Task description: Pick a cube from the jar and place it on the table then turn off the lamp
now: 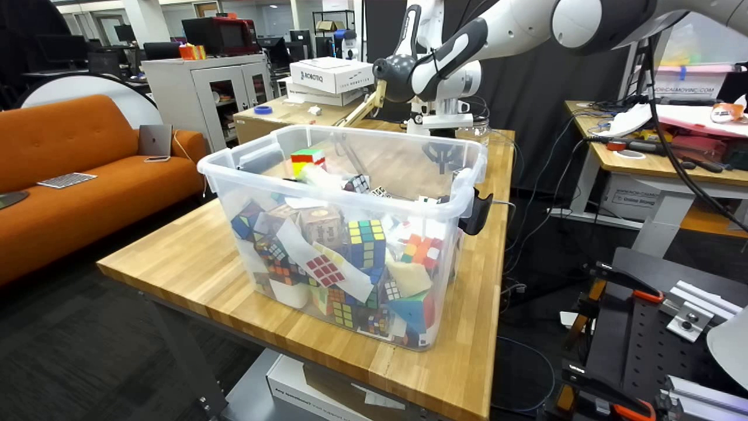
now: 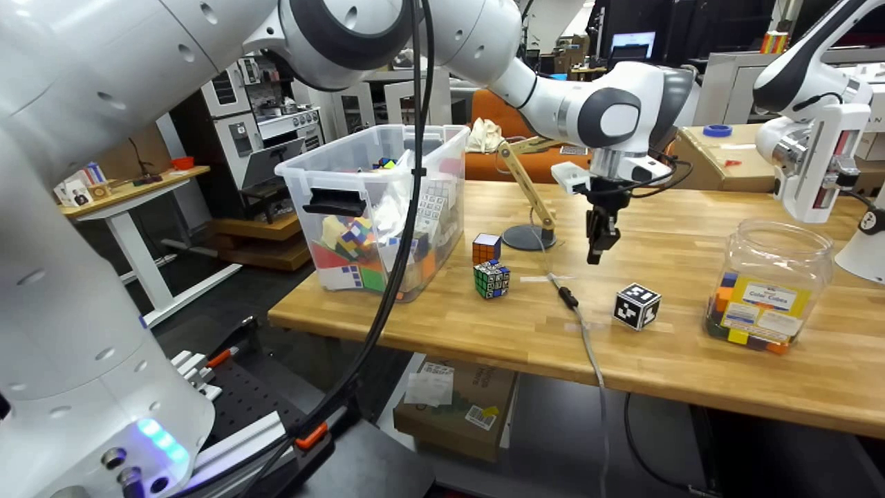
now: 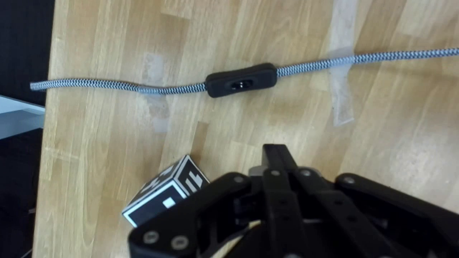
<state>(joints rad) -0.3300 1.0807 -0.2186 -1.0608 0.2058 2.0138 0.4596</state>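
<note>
My gripper (image 2: 596,257) hangs above the wooden table (image 2: 525,339). In the wrist view its fingertips (image 3: 275,147) are together with nothing between them. The black-and-white patterned cube (image 2: 637,306) rests on the table; it also shows in the wrist view (image 3: 154,206), left of the fingers. The lamp (image 2: 529,185) has a wooden arm; my arm hides part of it, and I cannot tell if it is lit. Its black cord switch (image 3: 242,81) lies ahead of the fingers. The clear bin (image 1: 333,196) holds several puzzle cubes. A round clear jar (image 2: 781,249) holds small coloured cubes.
Two puzzle cubes (image 2: 491,279) stand beside the bin. The lamp base (image 2: 527,237) is near them. The lamp cord (image 2: 588,346) is taped down and runs over the table edge. Another white robot arm (image 2: 819,138) stands behind the jar.
</note>
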